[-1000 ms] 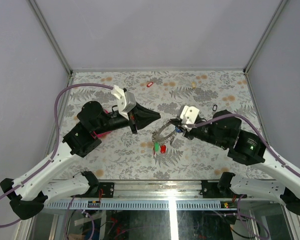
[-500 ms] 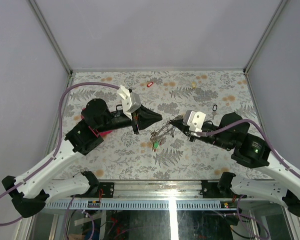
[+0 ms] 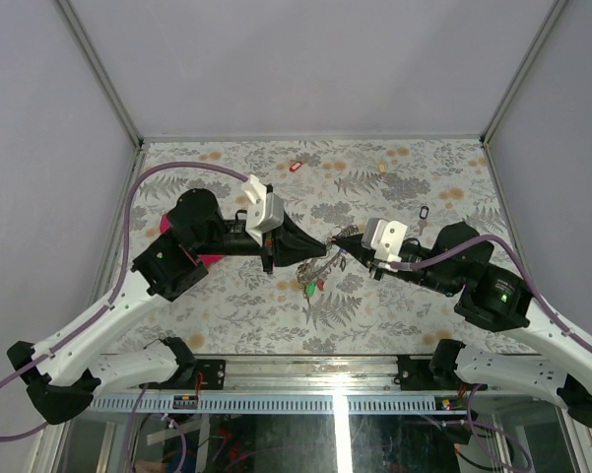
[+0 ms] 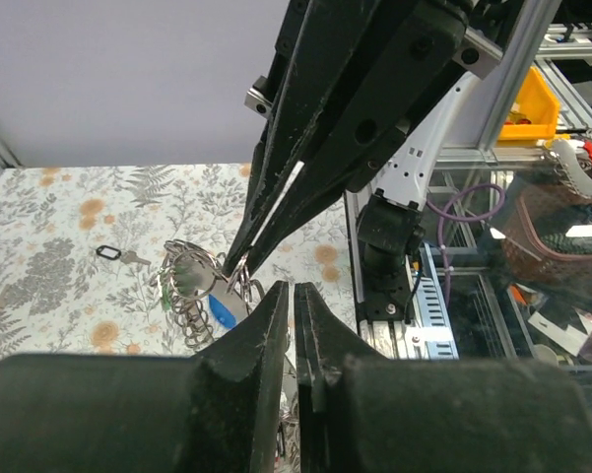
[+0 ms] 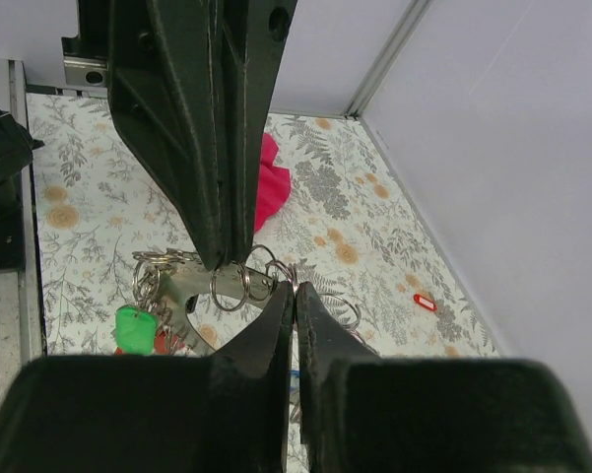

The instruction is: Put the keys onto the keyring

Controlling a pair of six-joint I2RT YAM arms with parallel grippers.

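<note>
The keyring (image 3: 320, 266) is a tangle of metal rings and keys with green (image 3: 310, 289) and red tags, hanging at mid-table. My right gripper (image 3: 334, 237) is shut on one of its rings. In the right wrist view the right fingertips (image 5: 296, 288) pinch a ring beside the bundle (image 5: 177, 286). My left gripper (image 3: 326, 244) is shut, tip to tip with the right one. A small ring (image 5: 227, 287) sits at its tip; whether it is pinched I cannot tell. The left wrist view shows the bundle (image 4: 189, 281) with a blue tag (image 4: 220, 311). Loose keys: red tag (image 3: 296, 166), cream tag (image 3: 382, 167), black tag (image 3: 423, 211).
A magenta cloth (image 5: 271, 187) lies on the flowered table (image 3: 414, 315), mostly hidden under the left arm. White cage walls stand close around the table on three sides. The aluminium frame with the arm bases (image 3: 335, 374) runs along the near edge.
The right gripper held the key bundle at about the same spot. The left gripper swung right toward it, and the two tips now meet over the bundle.
</note>
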